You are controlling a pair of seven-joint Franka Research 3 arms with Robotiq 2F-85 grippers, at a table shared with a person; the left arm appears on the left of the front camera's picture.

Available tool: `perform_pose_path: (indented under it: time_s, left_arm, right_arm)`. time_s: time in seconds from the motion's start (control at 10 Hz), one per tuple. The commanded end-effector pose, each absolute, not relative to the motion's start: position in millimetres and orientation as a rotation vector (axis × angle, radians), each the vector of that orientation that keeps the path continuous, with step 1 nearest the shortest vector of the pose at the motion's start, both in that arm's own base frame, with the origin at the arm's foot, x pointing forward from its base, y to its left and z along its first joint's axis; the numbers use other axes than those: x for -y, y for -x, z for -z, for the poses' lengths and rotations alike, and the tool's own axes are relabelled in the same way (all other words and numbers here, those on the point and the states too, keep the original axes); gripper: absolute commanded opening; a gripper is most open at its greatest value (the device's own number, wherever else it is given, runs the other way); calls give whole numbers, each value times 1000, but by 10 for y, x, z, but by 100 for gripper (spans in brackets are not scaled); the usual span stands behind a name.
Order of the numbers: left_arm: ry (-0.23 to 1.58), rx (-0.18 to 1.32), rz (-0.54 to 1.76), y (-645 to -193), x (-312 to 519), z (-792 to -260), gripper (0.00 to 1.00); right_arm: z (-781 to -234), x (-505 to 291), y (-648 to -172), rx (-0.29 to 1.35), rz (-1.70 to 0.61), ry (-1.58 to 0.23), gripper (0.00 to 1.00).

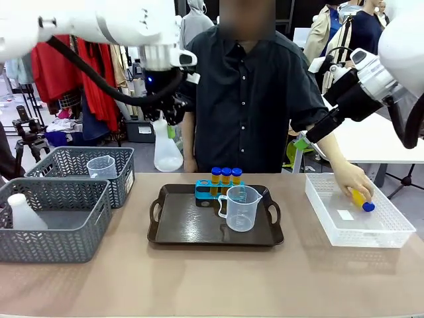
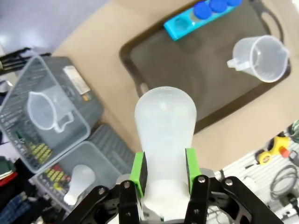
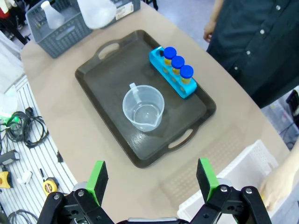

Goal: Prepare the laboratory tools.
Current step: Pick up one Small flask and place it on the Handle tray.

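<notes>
In the upper left of the front view, the left gripper (image 1: 167, 109) is hanging high above the table with its fingers clamped on the neck of the conical flask (image 1: 166, 149), whose wide base is pointing down. In the left wrist view the green pads (image 2: 137, 173) are pressing both sides of the flask's (image 2: 164, 140) neck near the bottom centre of the frame.

At the centre of the front view, the dark tray (image 1: 179, 228) is carrying the blue rack (image 1: 211, 192) at its far edge, with 3 blue-capped tubes (image 1: 226, 177) standing in it. The clear measuring beaker (image 1: 240, 208) is sitting upright just in front of the rack, handle toward picture left. The right wrist view shows 1 hole of the rack (image 3: 173, 72) standing empty at its upper left end.

At the right of the front view, the person's hand (image 1: 352, 180) is reaching into the white lattice tray (image 1: 384, 232) and touching the 4th tube (image 1: 362, 201), which is lying on its side.

The right gripper (image 1: 306, 140) is hovering at the upper right, and its fingers (image 3: 98, 179) are spread wide apart with nothing between them.

At the left, 2 grey baskets (image 1: 59, 228) are holding another beaker and a small flask.
</notes>
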State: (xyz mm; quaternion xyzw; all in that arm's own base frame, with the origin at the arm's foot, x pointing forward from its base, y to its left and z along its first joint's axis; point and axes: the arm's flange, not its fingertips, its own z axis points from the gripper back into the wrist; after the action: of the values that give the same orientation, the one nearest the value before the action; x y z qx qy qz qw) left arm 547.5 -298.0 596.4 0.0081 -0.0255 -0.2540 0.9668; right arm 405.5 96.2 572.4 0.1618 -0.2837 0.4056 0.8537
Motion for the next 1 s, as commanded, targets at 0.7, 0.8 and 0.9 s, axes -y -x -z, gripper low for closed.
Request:
perform_pose_path:
  time_s: [0.7,0.8,0.9]
  left_arm:
    - [-14,35,562,-5426,3235,-5310,0]
    - [-14,35,562,-5426,3235,-5310,0]
    - [-11,26,560,-5424,3226,-5296,0]
  right_arm:
    - [-5736,-960,-4063,606,-854,-365,100]
    - [-5736,-960,-4063,606,-854,-365,100]
    - [-5736,-960,-4063,606,-854,-365,100]
